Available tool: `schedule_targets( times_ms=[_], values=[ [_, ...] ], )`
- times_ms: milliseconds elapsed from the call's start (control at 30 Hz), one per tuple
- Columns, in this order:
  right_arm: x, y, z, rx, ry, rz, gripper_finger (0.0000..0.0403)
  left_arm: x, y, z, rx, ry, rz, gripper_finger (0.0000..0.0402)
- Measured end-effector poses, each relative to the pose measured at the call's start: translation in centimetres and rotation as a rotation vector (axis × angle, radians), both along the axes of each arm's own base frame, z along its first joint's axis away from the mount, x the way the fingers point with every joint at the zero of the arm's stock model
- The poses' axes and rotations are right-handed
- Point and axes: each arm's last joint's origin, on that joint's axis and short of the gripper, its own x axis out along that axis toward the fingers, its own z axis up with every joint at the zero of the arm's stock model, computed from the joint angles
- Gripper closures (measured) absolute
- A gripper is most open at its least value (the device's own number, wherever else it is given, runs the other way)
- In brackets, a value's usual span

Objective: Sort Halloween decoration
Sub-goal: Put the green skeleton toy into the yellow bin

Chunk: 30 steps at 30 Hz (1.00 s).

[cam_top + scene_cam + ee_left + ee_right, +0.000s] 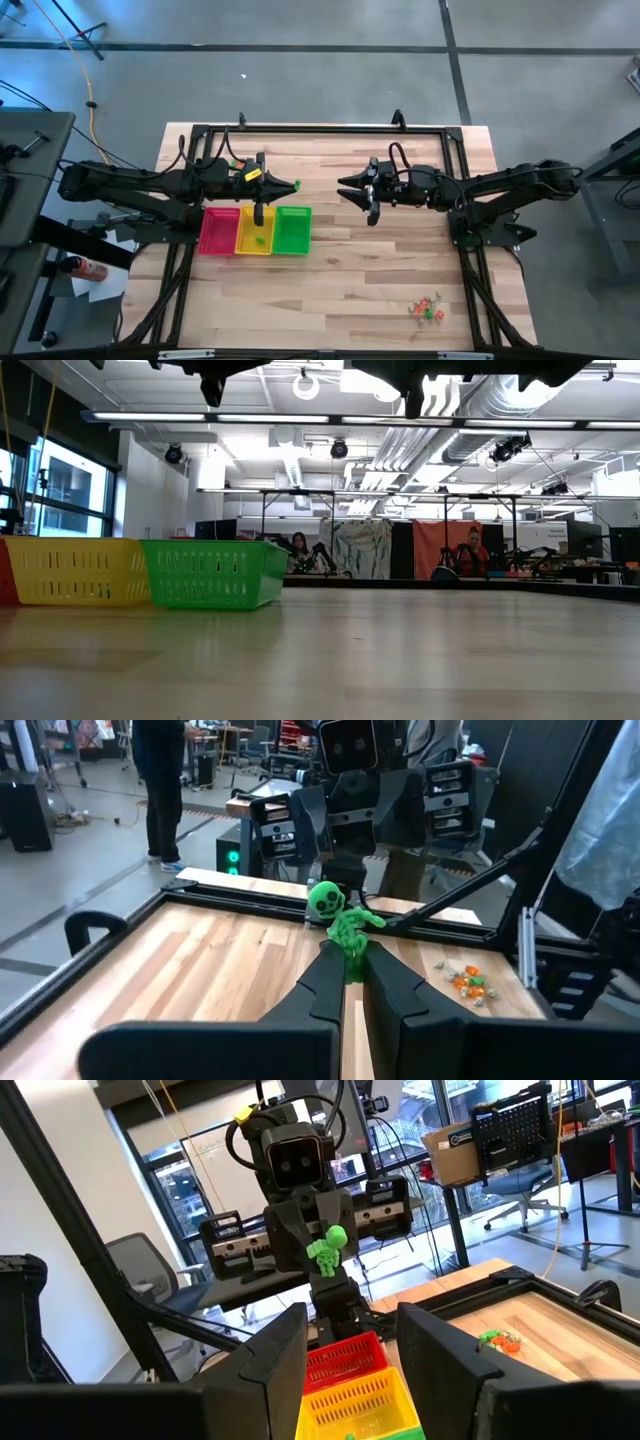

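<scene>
Halloween decoration, item one: a green skeleton figure (341,923), which you hold clamped between the closed fingers of your left gripper (292,186), raised clear of the table (380,260) just above the far edge of the green tray (292,229); the same figure shows in the right wrist view, pinched at the tip of that arm. Item two: a small heap of remaining trinkets (427,310), orange, green and pale grey, lying on the bare wood near the table's front right corner, well apart from both arms and from the trays. Item three: three slotted plastic trays set side by side and touching, left of the table's centre, in the order red tray (219,230), yellow tray (254,231), green tray; a small green piece (262,240) lies inside the yellow one. Item four: your right gripper (347,189), fingers standing apart with nothing between them, hanging over the middle of the table and facing the left gripper across a gap. Beyond the table, you see a workshop with other benches and two seated people (470,555) far off in the low view.
</scene>
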Motion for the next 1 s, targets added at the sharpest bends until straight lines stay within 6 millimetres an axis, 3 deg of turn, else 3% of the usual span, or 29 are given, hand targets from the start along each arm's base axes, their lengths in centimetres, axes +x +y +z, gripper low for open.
schedule_targets(
  times_ms=[200,333,500,633,1000],
  values=[
    [0.0,0.0,-0.1,0.0,0.014,0.0,0.0254,-1.3,-0.1,0.2,-0.157,0.088,0.004,0.0398],
    [0.0,0.0,-0.4,0.0,0.039,0.0,0.0254,-3.2,-0.5,-0.3,-0.315,0.314,0.038,0.0398],
    [0.0,0.0,-0.7,-0.001,0.077,-0.005,0.0254,-5.3,-1.1,-3.0,-0.528,0.66,0.172,0.0398],
    [0.0,-0.1,-0.9,-0.001,0.092,-0.028,0.0254,-5.8,-1.4,-5.0,-0.574,0.874,0.293,0.0398],
    [0.0,-0.1,-1.1,-0.001,0.12,-0.04,0.0254,-4.7,-1.6,-11.2,-0.676,1.046,0.46,0.0394]
  ],
)
